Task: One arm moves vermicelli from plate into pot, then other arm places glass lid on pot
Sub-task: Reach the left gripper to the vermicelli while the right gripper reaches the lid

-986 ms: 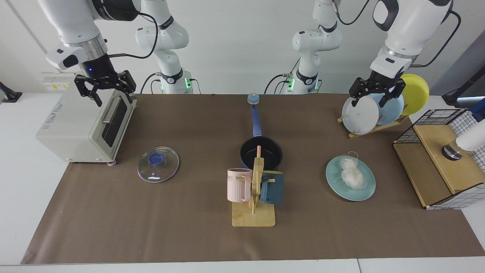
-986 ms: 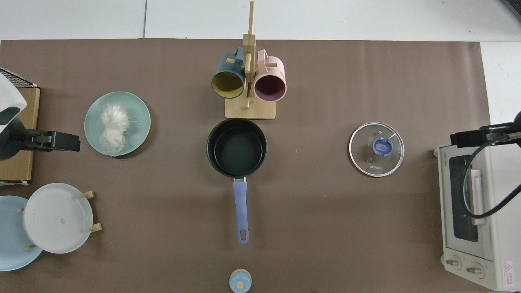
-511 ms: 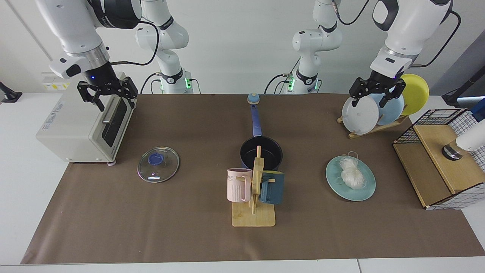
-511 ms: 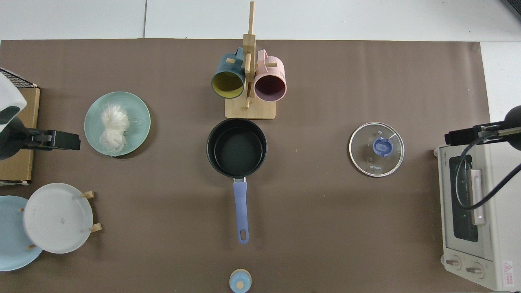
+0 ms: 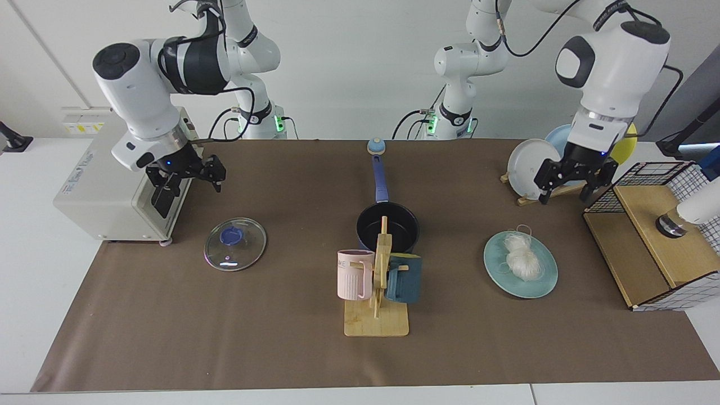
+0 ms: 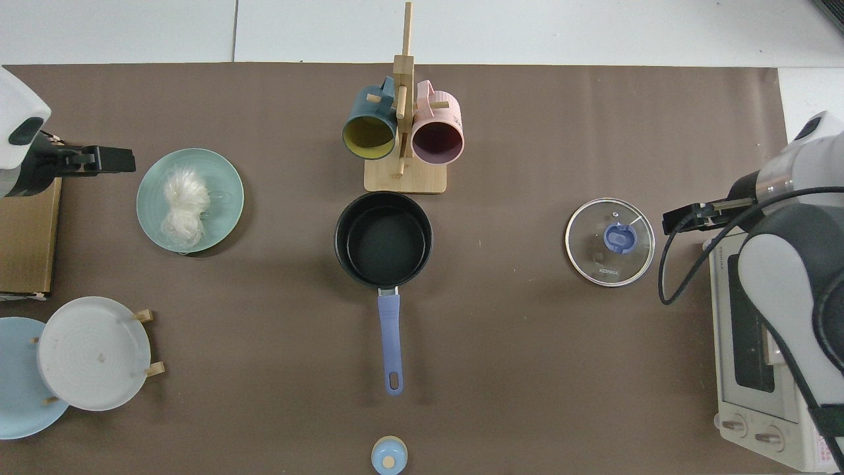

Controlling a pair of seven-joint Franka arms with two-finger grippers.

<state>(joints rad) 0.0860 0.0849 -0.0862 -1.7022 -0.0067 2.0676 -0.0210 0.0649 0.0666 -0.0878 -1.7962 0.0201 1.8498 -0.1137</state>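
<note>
Right pincer (image 5: 188,183), fingers spread and empty, is held above the surface beyond the glass lid (image 5: 235,244), well apart from the pot (image 5: 388,228). The lid is laid flat. Past the pot, the vermicelli (image 5: 521,256) is seen on the plate (image 5: 497,269). Left pincer (image 5: 568,185) is spread empty beyond it.

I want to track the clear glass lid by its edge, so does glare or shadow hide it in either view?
Facing view: the round clear glass lid with blue knob shows small bright glints near its front, rim intact. Top view: the lid's metal rim reads fully, one thin reflection streak across the glass; the right gripper beside it casts no shadow on it.
</note>
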